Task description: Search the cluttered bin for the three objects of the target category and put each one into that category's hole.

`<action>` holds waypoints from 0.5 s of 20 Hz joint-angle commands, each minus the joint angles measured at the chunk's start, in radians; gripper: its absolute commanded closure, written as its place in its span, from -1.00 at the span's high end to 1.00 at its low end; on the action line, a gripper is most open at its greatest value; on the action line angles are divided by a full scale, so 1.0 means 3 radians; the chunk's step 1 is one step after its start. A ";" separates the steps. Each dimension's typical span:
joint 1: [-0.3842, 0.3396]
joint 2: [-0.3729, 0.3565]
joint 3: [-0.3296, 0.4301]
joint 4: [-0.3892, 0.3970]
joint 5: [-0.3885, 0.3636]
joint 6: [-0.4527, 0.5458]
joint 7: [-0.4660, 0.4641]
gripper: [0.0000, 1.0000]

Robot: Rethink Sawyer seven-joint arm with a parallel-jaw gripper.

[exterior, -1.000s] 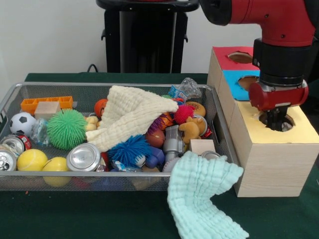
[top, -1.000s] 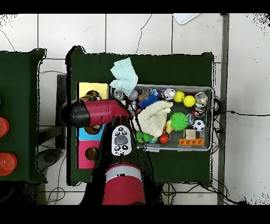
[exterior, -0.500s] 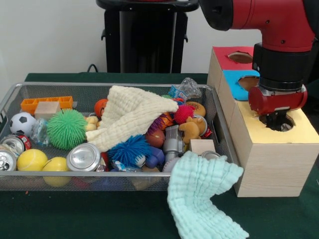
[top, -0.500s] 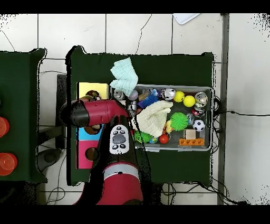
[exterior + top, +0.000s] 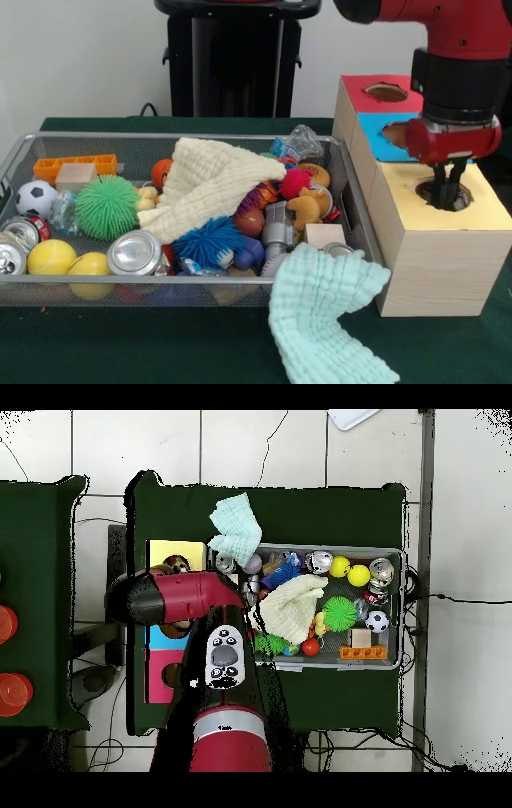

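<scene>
The pincer (image 5: 445, 178) is seen in the front view reaching down into the round hole (image 5: 445, 194) in the yellow top of the wooden box (image 5: 436, 256); its dark fingers (image 5: 439, 177) are held close together, but whether anything is pinched between them cannot be told; their tips are in the hole's dark mouth. Behind the pincer, a blue section with its own hole (image 5: 398, 132) and a red section with a hole (image 5: 386, 92) are lined up along the same box. To the pincer's side, at a lower level, a wire basket (image 5: 344, 172) is packed with clutter; a cream cloth (image 5: 210, 186) is draped over the middle of the heap; a green spiky ball (image 5: 107, 207), a blue spiky ball (image 5: 206, 241), a pink spiky ball (image 5: 294, 182), two yellow balls (image 5: 51, 258), a small football (image 5: 35, 198), drink cans (image 5: 134, 253) and a wooden block (image 5: 76, 176) are spread around it. A pale green cloth (image 5: 326, 312) is hung over the basket's corner nearest the box, below the pincer. In the overhead view the pincer is hidden under the red arm (image 5: 185, 597), which is stretched across the box.
</scene>
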 commanded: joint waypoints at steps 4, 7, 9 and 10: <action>-0.0168 -0.0633 0.0262 0.0302 0.0085 0.1042 0.0100 -1.00; -0.0193 -0.0672 0.0275 0.0296 0.0039 0.1091 0.0063 -1.00; -0.0207 -0.0656 0.0295 0.0251 0.0024 0.1116 0.0054 -1.00; -0.0213 -0.0656 0.0300 0.0241 0.0019 0.1123 0.0058 -1.00</action>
